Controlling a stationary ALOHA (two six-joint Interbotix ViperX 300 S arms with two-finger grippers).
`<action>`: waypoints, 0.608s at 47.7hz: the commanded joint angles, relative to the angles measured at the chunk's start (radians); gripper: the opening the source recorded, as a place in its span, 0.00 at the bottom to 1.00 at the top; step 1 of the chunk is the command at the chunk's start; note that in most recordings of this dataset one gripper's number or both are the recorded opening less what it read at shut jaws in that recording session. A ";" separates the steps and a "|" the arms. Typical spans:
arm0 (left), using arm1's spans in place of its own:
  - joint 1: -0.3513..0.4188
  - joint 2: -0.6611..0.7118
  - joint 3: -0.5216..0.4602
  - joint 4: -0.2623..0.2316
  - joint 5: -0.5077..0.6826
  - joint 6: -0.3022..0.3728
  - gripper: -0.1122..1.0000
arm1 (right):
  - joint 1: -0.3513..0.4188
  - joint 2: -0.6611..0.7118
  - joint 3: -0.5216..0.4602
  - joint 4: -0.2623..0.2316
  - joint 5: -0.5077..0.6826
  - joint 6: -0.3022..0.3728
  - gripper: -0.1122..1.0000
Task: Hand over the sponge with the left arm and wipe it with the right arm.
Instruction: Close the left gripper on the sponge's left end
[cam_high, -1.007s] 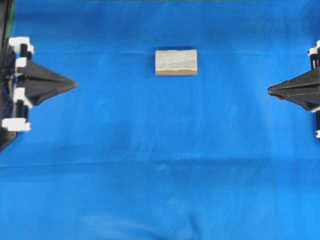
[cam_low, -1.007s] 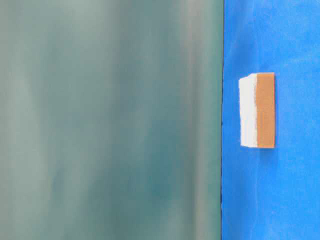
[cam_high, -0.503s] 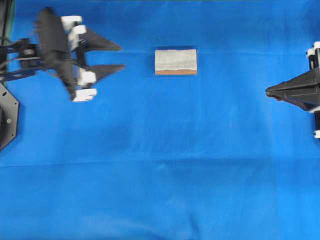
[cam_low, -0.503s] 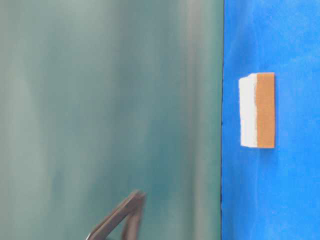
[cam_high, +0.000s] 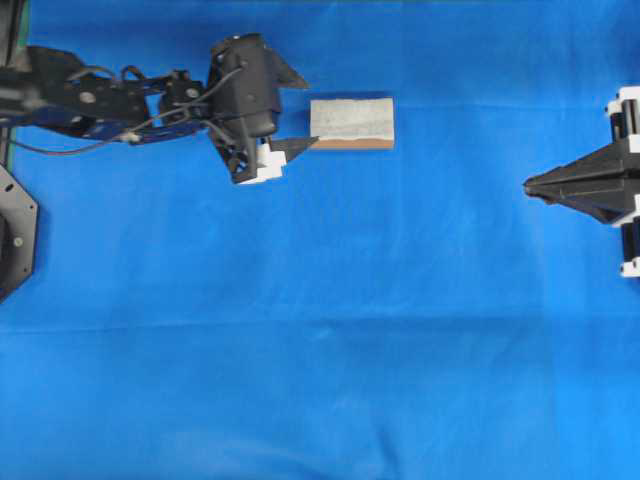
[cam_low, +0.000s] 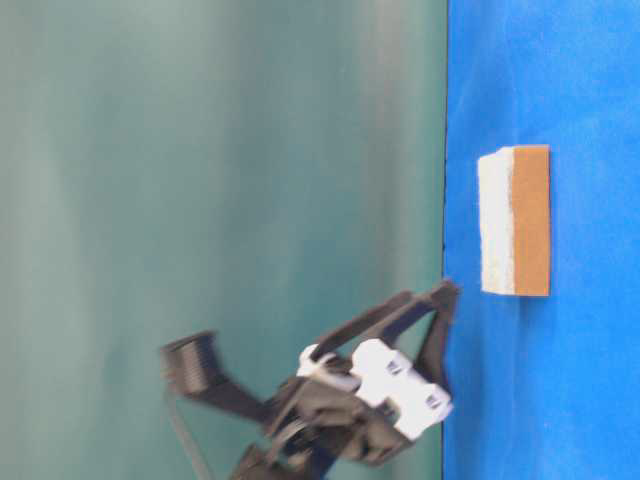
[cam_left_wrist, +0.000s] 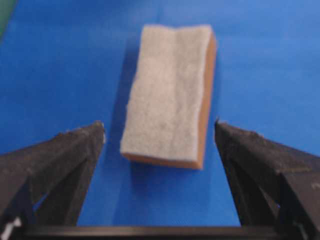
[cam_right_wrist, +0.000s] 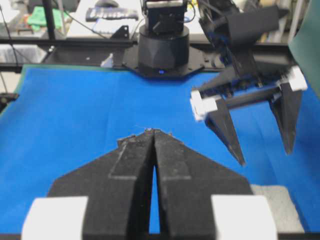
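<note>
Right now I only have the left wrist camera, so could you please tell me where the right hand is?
Observer: Overhead, the right hand sits at the far right edge of the cloth, shut and empty, well away from the sponge.
Operator: Thank you. How low is the left hand?
Observer: At table level, one fingertip of the open left hand is still well above the cloth, just short of the sponge.
</note>
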 joint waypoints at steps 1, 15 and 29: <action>0.006 0.038 -0.037 0.002 -0.038 0.000 0.95 | -0.005 0.011 -0.020 0.002 -0.006 0.000 0.10; 0.012 0.163 -0.089 0.002 -0.060 0.000 0.95 | -0.034 0.012 -0.018 0.000 -0.003 0.000 0.10; 0.040 0.207 -0.117 0.002 -0.057 0.002 0.95 | -0.043 0.025 -0.018 0.002 -0.003 0.000 0.10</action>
